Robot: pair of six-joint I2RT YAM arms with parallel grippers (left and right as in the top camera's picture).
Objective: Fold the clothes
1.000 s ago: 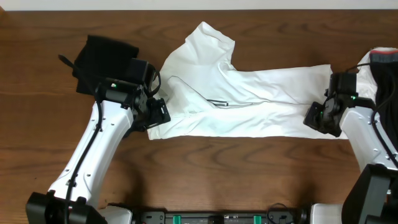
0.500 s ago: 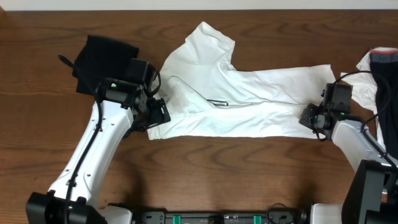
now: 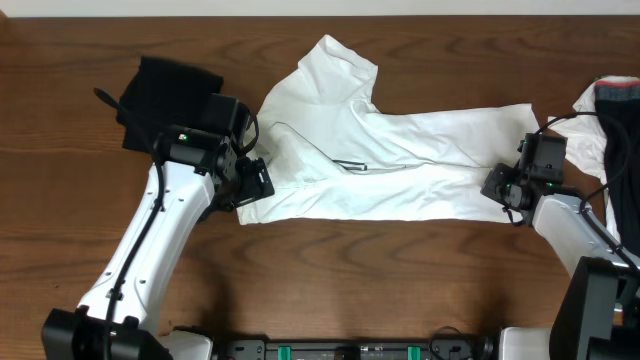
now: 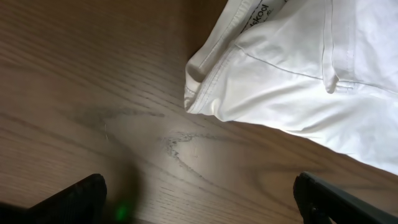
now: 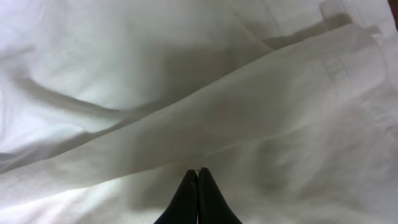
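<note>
The white T-shirt (image 3: 400,160) of the clothes lies partly folded lengthwise across the middle of the table, one sleeve pointing to the back. My left gripper (image 3: 250,185) hovers at its near left corner, jaws wide open over bare wood (image 4: 199,199). In the left wrist view the shirt's hemmed corner (image 4: 249,74) lies just ahead of the fingers. My right gripper (image 3: 497,188) sits at the shirt's right end. It is shut, its tips (image 5: 198,171) pressed together over the white fabric (image 5: 186,74). No fold shows between them.
A black garment (image 3: 165,95) lies bunched at the back left, behind the left arm. A white-and-dark garment (image 3: 610,110) is piled at the right edge beside the right arm. Bare brown table (image 3: 350,270) runs along the front.
My right gripper has shifted slightly toward the back and down onto the shirt's right end, and is still moving slowly. The left arm and the shirt's left side are as before.
</note>
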